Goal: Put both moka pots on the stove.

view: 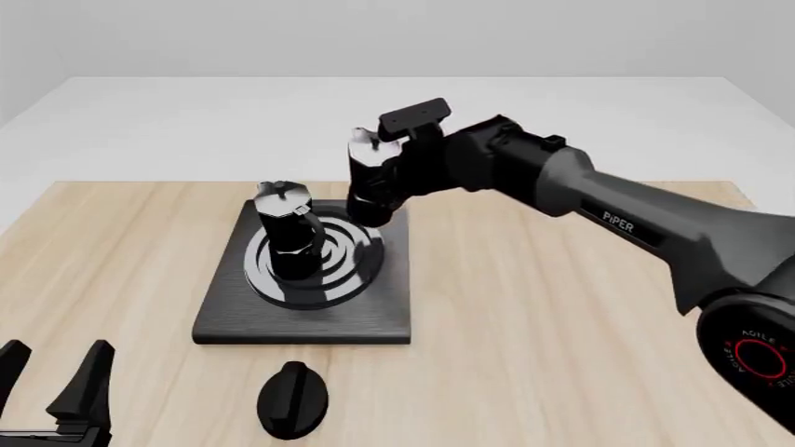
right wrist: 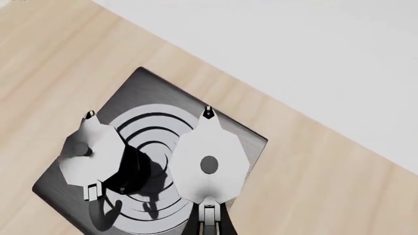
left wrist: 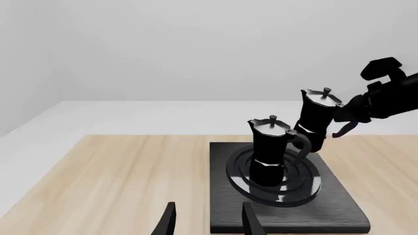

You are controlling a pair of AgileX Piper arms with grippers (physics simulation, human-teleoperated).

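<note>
One oval knob [view: 293, 399], front view only.

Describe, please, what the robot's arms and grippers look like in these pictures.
The right arm is matte black and dark grey, made of rounded tubular segments, with white "PiPER" lettering and a red ring logo near its base. The left gripper is black, with two flat, tapering fingers. No loose cables show.

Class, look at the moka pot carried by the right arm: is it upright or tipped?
Slightly tipped. The carried moka pot, held by the right gripper, leans above the stove's far edge, unlike the upright pot on the burner.
</note>
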